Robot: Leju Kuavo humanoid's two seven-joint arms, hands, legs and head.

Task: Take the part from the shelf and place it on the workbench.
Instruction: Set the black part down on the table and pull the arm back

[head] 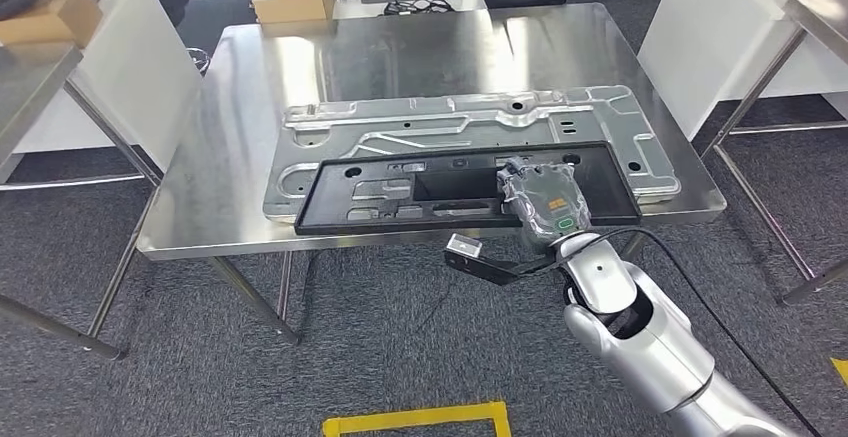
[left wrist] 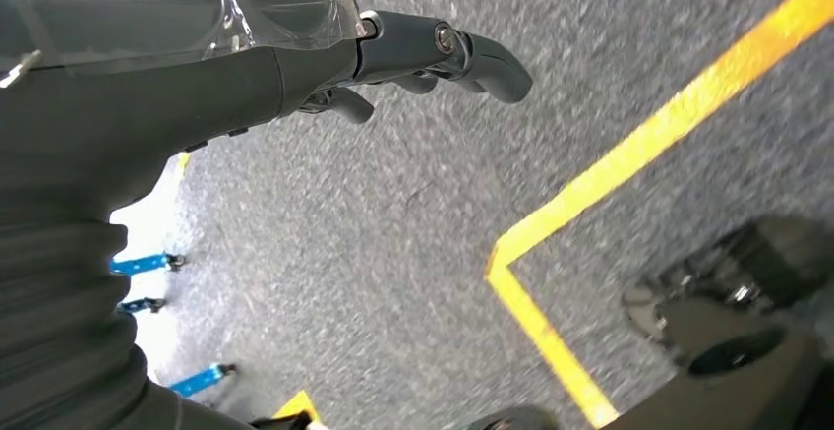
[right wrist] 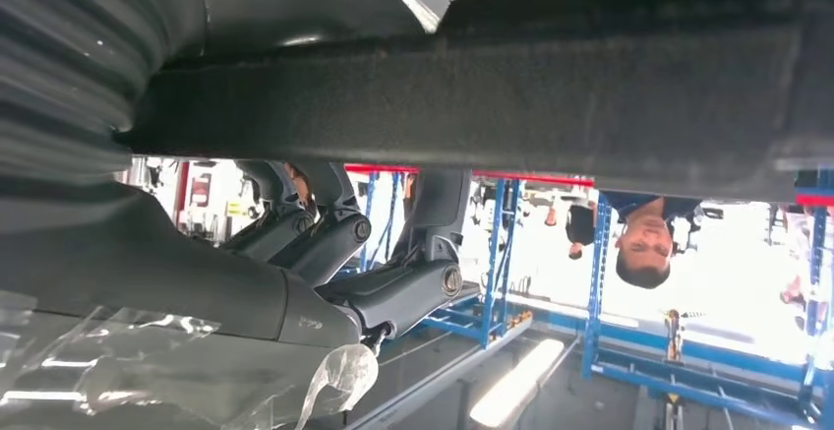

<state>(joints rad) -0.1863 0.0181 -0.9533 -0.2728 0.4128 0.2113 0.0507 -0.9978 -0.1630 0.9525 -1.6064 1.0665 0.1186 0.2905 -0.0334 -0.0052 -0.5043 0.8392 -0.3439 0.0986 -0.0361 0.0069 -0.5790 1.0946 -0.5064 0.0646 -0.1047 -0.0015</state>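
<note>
While gripped by the right hand, the black part hovers above the workbench.

A stainless steel workbench carries a large silver stamped metal panel, lying flat across its middle. A long black part is held partly above that panel, running along the near edge and slightly overhanging it.

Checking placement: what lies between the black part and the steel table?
In the head view, a silver metal panel lies between black part and table.
</note>
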